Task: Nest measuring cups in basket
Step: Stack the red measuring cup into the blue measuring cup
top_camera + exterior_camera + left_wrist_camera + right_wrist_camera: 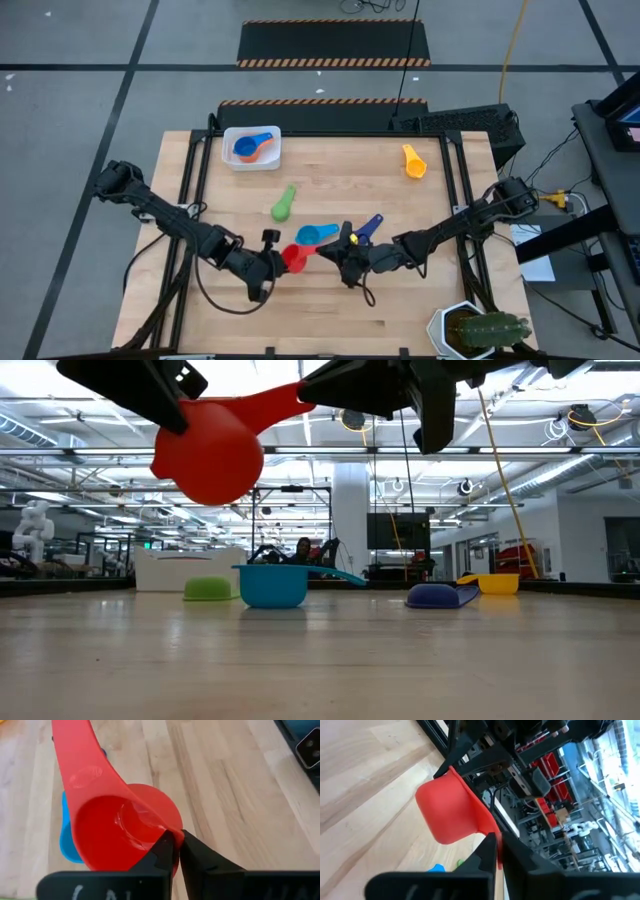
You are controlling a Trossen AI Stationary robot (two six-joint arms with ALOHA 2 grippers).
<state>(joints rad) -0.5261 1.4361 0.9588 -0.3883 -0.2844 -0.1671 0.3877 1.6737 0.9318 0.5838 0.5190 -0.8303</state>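
A red measuring cup [295, 257] is held above the table between both grippers, and it also shows in the low view [208, 460]. My left gripper [275, 262] is shut on its bowl. My right gripper [338, 254] is shut on its handle. A light blue cup [318, 235], a navy cup [368, 228], a green cup [284, 203] and a yellow cup [413, 160] lie apart on the table. The white basket [228, 158] at the far left holds an orange cup with a blue cup [258, 143] in it. My left gripper pinches the red cup's bowl rim [172, 827] on the side opposite the handle, one finger inside the bowl and one outside. It comes from the table's left. The cup is lifted clear, its opening up. My right gripper pinches the red cup's handle [487, 825] near its free end between its two fingers. It comes from the table's right. The handle [285, 402] slants up from the bowl toward the gripper, clear of the table.
A white hexagonal cactus pot [478, 330] stands at the near right corner. The light blue cup sits just beyond the held red cup, and the navy cup is close to my right gripper. Bare wood lies along the near edge.
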